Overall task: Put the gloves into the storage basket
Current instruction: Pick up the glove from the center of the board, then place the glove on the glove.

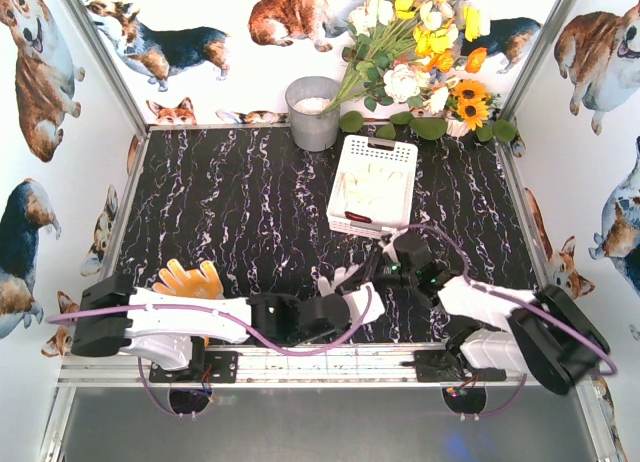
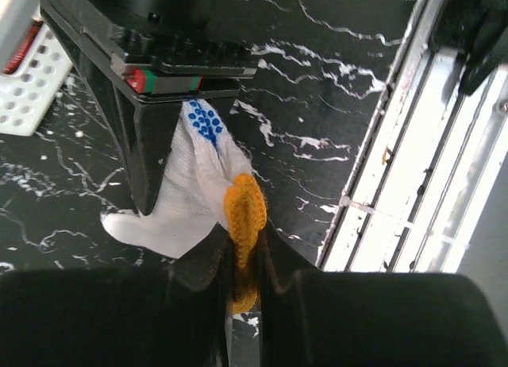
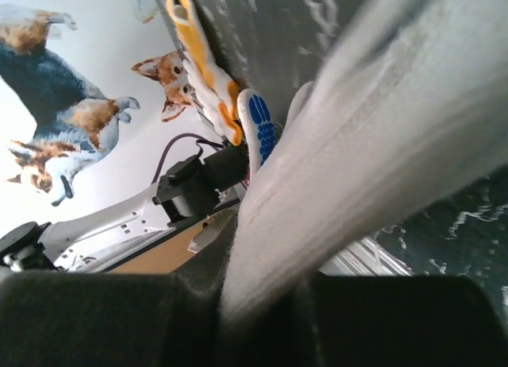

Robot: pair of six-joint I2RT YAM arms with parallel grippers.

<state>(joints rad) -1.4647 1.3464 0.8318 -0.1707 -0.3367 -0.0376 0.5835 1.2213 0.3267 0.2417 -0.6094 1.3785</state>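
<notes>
A white glove with blue dots and an orange cuff (image 2: pixel 194 192) is stretched between both grippers near the table's front, and shows as pale fingers (image 1: pixel 341 279) in the top view. My left gripper (image 2: pixel 242 244) is shut on its orange cuff. My right gripper (image 3: pixel 262 303) is shut on the white fabric (image 3: pixel 357 144) at the finger end, with a blue-dotted fingertip (image 3: pixel 258 121) beyond it. An orange-yellow glove (image 1: pixel 188 280) lies flat by the left arm. The white storage basket (image 1: pixel 349 150) stands behind the grippers and holds pale gloves (image 1: pixel 372 190).
A grey metal bucket (image 1: pixel 313 112) stands at the back, left of the basket. A bunch of flowers (image 1: pixel 420 42) fills the back right corner. The metal frame rail (image 2: pixel 413 168) runs along the table's near edge, close to the left gripper.
</notes>
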